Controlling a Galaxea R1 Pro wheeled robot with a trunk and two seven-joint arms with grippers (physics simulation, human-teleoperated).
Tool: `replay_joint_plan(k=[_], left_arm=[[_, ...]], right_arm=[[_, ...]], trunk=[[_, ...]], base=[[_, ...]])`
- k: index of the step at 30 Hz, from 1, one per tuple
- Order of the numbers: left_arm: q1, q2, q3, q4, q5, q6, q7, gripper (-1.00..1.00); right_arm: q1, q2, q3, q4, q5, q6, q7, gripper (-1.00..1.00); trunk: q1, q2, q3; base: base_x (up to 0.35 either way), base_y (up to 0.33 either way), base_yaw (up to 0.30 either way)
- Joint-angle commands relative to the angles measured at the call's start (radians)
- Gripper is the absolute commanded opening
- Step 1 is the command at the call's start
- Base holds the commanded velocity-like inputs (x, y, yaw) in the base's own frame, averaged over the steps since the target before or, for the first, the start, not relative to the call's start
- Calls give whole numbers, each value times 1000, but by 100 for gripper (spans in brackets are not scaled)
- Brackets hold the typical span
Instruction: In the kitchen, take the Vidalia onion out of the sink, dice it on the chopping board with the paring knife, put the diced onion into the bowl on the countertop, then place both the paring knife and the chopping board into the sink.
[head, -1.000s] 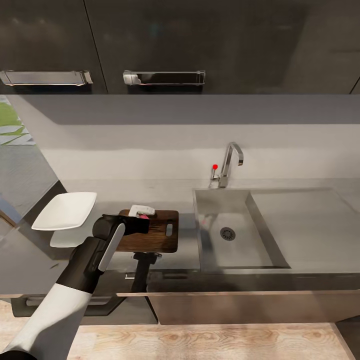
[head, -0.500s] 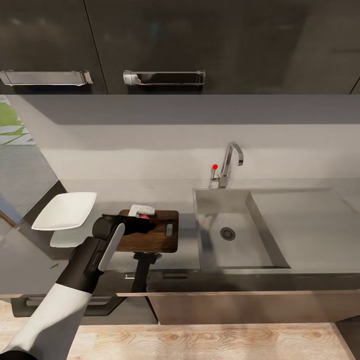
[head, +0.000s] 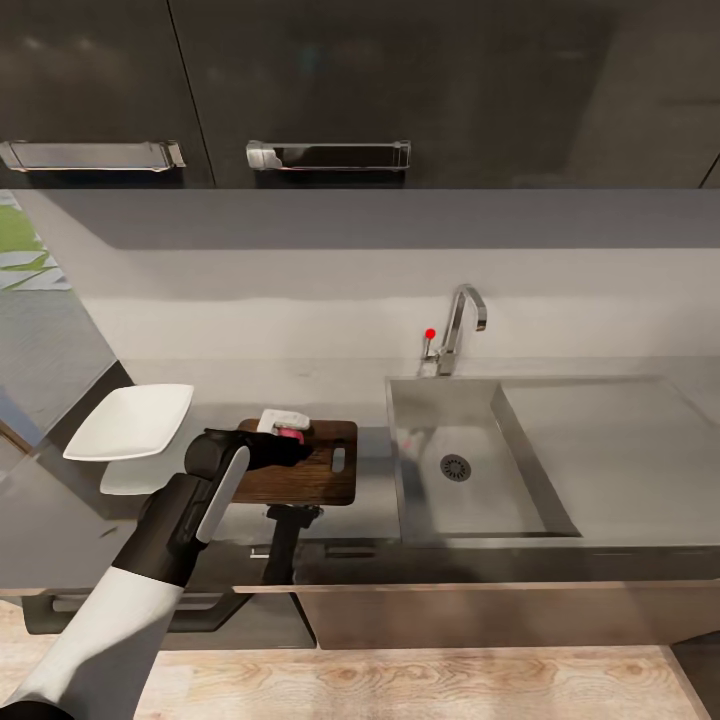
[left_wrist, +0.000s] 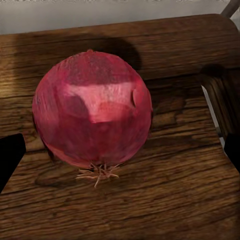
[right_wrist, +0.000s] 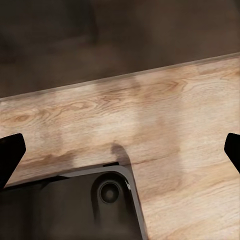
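Observation:
The pinkish-red Vidalia onion (left_wrist: 92, 110) rests on the brown chopping board (head: 318, 470), near its far left part (head: 291, 433). My left gripper (left_wrist: 120, 155) is open, with one dark fingertip on each side of the onion and a clear gap to both. In the head view the left gripper (head: 288, 450) lies low over the board. The white bowl (head: 132, 420) stands on the grey countertop (head: 340, 390) left of the board. The sink (head: 490, 500) lies to the right. The paring knife is out of view. My right gripper (right_wrist: 120, 152) is open over wooden floor.
A pale part of my left gripper's hand shows over the board's far edge in the head view. The chrome tap (head: 458, 335) with its red knob (head: 430, 333) stands behind the basin. Dark wall cabinets (head: 330, 90) hang above. A black base corner (right_wrist: 75, 210) shows below the right gripper.
My left gripper has crept slightly right along the board, its fingers now flanking the onion. The onion, board, bowl and camera have stayed put.

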Motion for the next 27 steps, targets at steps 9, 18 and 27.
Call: replay_joint_plan(k=[9,18,27], left_arm=[[-1,1,-1,-44,2,4,0,100],[-1,4,3,-144,2,7,0,100],[-1,7,3,-165,2,8,0,100]], right_arm=[[0,1,-2,-2,-1,-1,0,100],[0,1,-2,-2,-1,0,0,100],[0,1,-2,-2,-1,-1,0,100]], trunk=[[1,-2,-2],[1,-2,-2],[1,-2,-2]], base=[[0,0,0],[0,0,0],[0,0,0]])
